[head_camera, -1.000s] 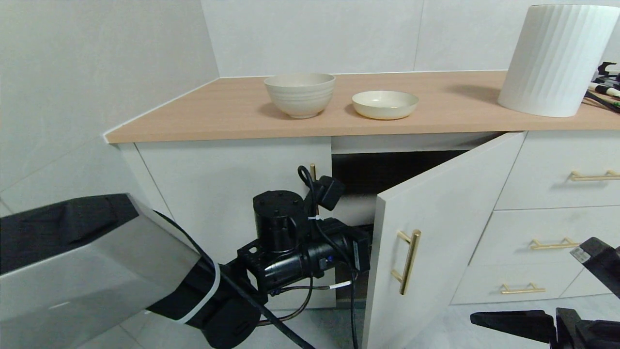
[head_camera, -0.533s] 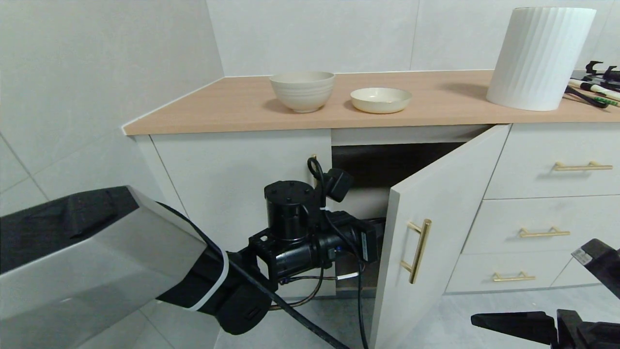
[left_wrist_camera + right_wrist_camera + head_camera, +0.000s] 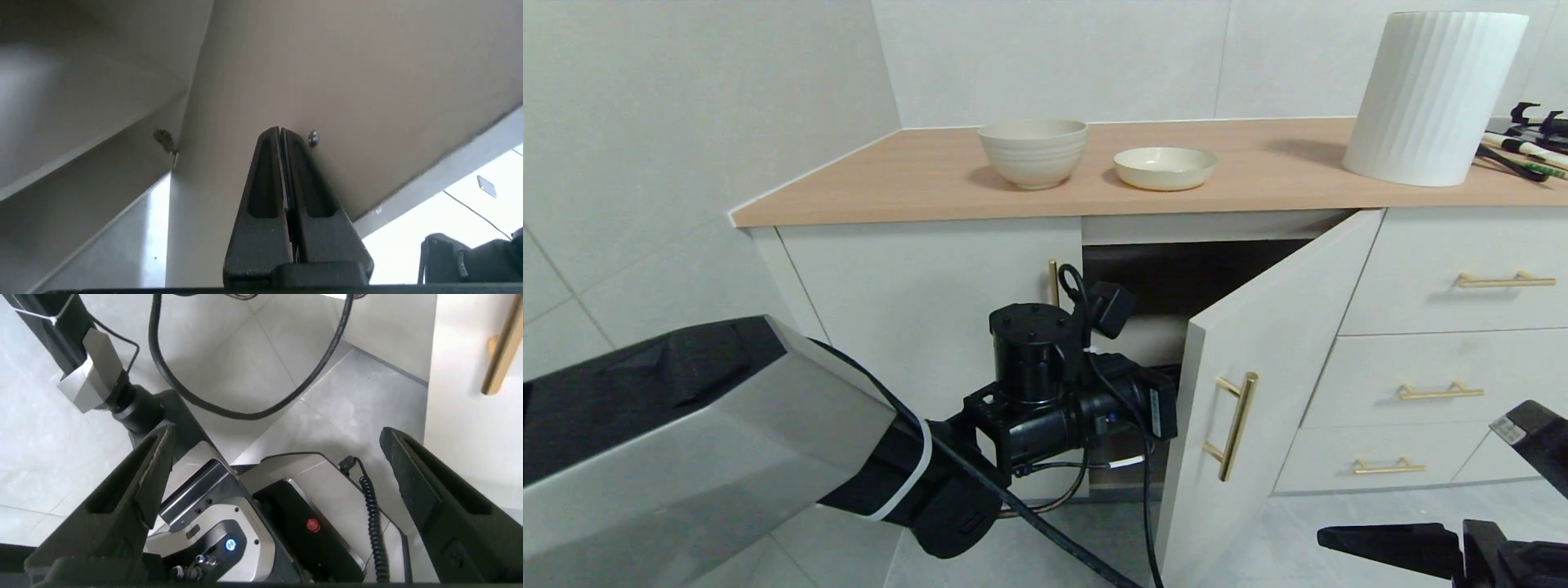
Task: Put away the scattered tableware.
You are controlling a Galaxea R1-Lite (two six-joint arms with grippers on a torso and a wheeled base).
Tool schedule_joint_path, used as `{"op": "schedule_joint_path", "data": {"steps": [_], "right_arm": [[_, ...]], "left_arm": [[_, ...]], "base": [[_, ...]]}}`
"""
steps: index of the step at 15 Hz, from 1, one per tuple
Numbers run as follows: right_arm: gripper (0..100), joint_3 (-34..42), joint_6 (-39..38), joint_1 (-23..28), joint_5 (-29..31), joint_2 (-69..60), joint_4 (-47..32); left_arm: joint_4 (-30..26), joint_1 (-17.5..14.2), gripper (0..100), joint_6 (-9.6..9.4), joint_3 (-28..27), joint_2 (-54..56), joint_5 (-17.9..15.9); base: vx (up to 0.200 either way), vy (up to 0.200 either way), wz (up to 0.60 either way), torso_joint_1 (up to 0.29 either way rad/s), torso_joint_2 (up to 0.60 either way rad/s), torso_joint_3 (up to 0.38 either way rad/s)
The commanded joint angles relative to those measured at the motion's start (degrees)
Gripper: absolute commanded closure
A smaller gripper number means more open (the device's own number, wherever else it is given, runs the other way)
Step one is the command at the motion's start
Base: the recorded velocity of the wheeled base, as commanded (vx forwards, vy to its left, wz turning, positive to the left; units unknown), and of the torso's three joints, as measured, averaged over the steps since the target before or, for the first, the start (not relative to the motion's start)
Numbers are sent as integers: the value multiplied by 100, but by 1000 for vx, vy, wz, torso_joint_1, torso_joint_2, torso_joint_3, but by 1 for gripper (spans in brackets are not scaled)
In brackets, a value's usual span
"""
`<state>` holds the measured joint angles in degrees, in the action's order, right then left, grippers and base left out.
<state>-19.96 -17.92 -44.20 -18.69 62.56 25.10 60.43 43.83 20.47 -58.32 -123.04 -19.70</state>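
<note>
A tall white tub point(image 3: 1433, 94) and some pens point(image 3: 1523, 151)
Both are set close together on the wooden counter point(image 3: 1290, 175), above the drawers point(image 3: 1421, 278).

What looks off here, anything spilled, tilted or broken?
Only the door stands out: it hangs part open, the left gripper shut and empty at the opening. The bowl and dish sit upright on the counter, nothing spilled or broken.
</note>
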Motion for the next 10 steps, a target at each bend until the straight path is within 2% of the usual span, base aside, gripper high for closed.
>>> {"op": "schedule_joint_path", "data": {"steps": [1, 9, 10], "right_arm": [[0, 0, -1, -9, -3, 2, 4], [0, -8, -1, -9, -3, 2, 4], [0, -8, -1, -18, -3, 2, 12]], "left_arm": [[-5, 3, 100, 1, -57, -62, 10], [-5, 30, 100, -8, -232, -264, 142], [-5, 82, 100, -17, -241, -264, 274]], "base": [[-200, 0, 0, 17, 2, 2], [0, 0, 0, 0, 0, 0], [0, 0, 0, 0, 0, 0]]}}
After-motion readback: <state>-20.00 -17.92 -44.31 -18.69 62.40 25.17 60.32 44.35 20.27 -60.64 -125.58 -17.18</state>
